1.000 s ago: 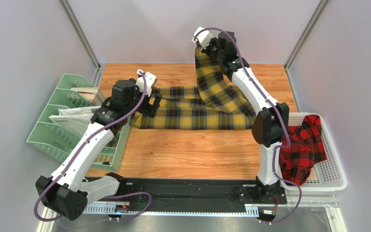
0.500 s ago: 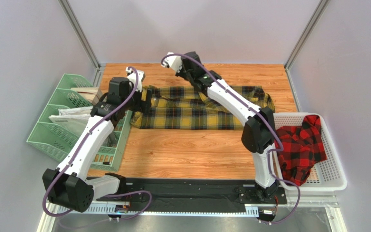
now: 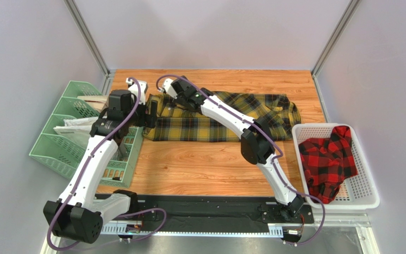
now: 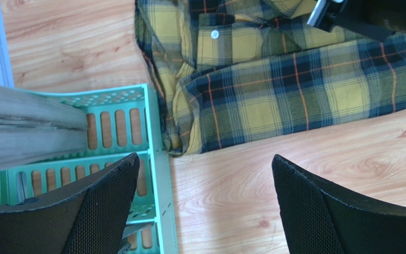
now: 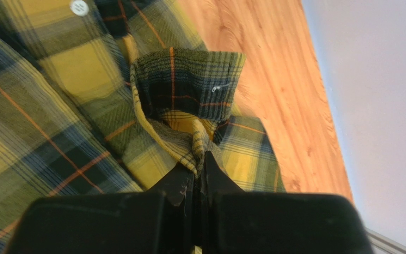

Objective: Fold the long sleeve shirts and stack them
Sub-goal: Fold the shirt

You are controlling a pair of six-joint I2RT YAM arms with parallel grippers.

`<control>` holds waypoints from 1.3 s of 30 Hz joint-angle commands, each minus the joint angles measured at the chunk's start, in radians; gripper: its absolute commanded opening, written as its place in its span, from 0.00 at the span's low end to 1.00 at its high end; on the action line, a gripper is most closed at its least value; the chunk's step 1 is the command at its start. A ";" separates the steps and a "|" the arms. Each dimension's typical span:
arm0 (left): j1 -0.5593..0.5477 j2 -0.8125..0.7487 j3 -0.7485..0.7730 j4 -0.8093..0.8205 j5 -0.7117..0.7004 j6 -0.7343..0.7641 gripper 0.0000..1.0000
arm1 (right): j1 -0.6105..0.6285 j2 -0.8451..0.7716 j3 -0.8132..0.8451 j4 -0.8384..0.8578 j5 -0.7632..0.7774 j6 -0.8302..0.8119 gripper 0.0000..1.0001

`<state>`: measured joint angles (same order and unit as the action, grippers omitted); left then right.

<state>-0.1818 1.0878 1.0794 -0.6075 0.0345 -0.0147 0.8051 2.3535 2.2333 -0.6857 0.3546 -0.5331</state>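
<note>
The yellow-and-black shirt (image 3: 231,119) lies flat across the far part of the wooden table. My right gripper (image 3: 183,100) reaches over it to its left end. In the right wrist view it (image 5: 200,159) is shut on a bunched fold of the yellow shirt (image 5: 57,95), just below a cuff (image 5: 189,79). My left gripper (image 3: 150,114) is open and empty, hovering at the shirt's left edge. In the left wrist view its fingers (image 4: 104,206) straddle the green organizer's rim and bare table (image 4: 226,196), with the shirt (image 4: 274,90) beyond them. The red-and-black shirt (image 3: 329,159) lies crumpled in the white basket (image 3: 366,177).
A green slotted organizer (image 3: 67,140) holding papers stands at the table's left edge, touching the shirt's near left corner; its rim (image 4: 155,153) lies under my left finger. The basket stands off the table's right edge. Grey walls close in the far side.
My right gripper has swung down and left from high at the back, laying the held yellow sleeve across the shirt. My left gripper has shifted a little left.
</note>
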 commanded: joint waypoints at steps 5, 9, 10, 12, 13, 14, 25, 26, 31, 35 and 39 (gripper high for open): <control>0.022 -0.091 -0.047 -0.050 -0.018 0.013 0.99 | 0.048 0.073 0.160 0.052 0.060 0.096 0.00; 0.024 -0.112 -0.059 -0.064 -0.025 0.013 0.99 | 0.066 0.069 0.141 0.104 0.057 0.101 0.00; 0.024 -0.117 -0.062 -0.067 -0.025 0.013 0.99 | 0.068 0.073 0.141 0.112 0.055 0.099 0.00; 0.024 -0.121 -0.065 -0.075 -0.030 0.013 0.99 | 0.074 0.085 0.149 0.129 0.061 0.102 0.00; 0.024 -0.123 -0.065 -0.077 -0.030 0.013 0.99 | 0.077 0.096 0.155 0.129 0.061 0.105 0.00; 0.025 -0.124 -0.068 -0.081 -0.031 0.013 0.99 | 0.077 0.101 0.163 0.132 0.067 0.110 0.00; 0.030 -0.126 -0.082 -0.083 -0.033 -0.007 0.99 | 0.114 0.110 0.124 0.190 0.046 0.174 0.00; 0.036 -0.123 -0.082 -0.081 -0.033 -0.017 0.99 | 0.115 0.112 0.123 0.189 0.046 0.189 0.00; 0.065 -0.091 -0.062 -0.077 0.004 -0.044 0.99 | 0.117 0.083 0.118 0.135 -0.032 0.262 0.46; 0.070 -0.065 -0.038 -0.043 0.021 -0.024 0.99 | 0.086 -0.034 0.065 0.081 -0.135 0.268 0.76; 0.073 0.050 0.032 -0.020 0.102 -0.005 0.98 | -0.030 -0.242 -0.098 0.008 -0.296 0.307 0.97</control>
<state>-0.1207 1.0470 1.0191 -0.6758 0.0513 -0.0280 0.8928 2.3711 2.2375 -0.6170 0.2195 -0.2890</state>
